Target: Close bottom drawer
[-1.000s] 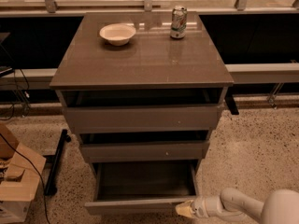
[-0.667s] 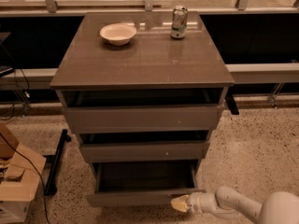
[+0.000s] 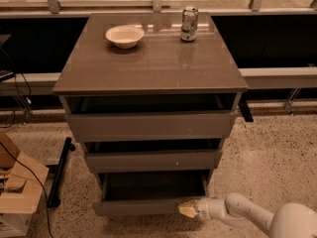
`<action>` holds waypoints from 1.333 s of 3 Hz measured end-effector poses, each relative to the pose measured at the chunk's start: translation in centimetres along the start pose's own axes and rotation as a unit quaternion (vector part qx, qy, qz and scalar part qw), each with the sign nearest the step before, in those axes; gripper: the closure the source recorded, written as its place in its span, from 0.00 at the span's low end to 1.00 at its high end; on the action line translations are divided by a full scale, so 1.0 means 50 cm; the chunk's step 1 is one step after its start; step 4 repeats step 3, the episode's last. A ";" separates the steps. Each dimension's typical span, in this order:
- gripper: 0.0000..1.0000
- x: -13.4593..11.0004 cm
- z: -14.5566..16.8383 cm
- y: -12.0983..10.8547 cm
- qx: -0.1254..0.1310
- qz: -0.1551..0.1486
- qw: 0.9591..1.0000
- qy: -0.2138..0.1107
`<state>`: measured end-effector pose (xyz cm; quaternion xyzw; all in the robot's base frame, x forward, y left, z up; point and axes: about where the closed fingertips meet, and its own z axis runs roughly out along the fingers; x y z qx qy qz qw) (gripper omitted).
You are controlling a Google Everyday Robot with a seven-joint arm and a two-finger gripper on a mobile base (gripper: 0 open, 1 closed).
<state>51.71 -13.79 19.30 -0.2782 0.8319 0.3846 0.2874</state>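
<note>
Sliding inward: the bottom drawer (image 3: 141,207) is sitting further under the cabinet (image 3: 148,68) than a second ago, with less of its dark box showing behind the front, and the gripper (image 3: 190,210) is travelling with it, now a little further left and higher in the view. Gripper is pressing against the right end of the front, touching it; whether it is clenched or released, cannot tell. Arm (image 3: 237,213) is reaching in from lower right, low over the speckled floor (image 3: 267,157). Bottom drawer is still standing proud of the two above it, interior still showing, so the closing is under way but not finished; by my reckoning a fair share of the travel is remaining. Push is going in off-centre, at the right end, so the front could be skewing, though it is looking level for now. Middle drawer (image 3: 153,161) just above is sitting slightly open, a dark gap over its front; top drawer (image 3: 148,127) likewise. Neither is part of the job. Beyond, on the cabinet, the bowl (image 3: 125,35) is sitting rear left and the can (image 3: 189,24) rear right, well apart, both keeping their places. Next stretch is calling for more straight pushing toward the cabinet.
</note>
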 end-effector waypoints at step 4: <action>0.00 -0.076 0.045 -0.055 0.013 -0.024 0.999 -0.024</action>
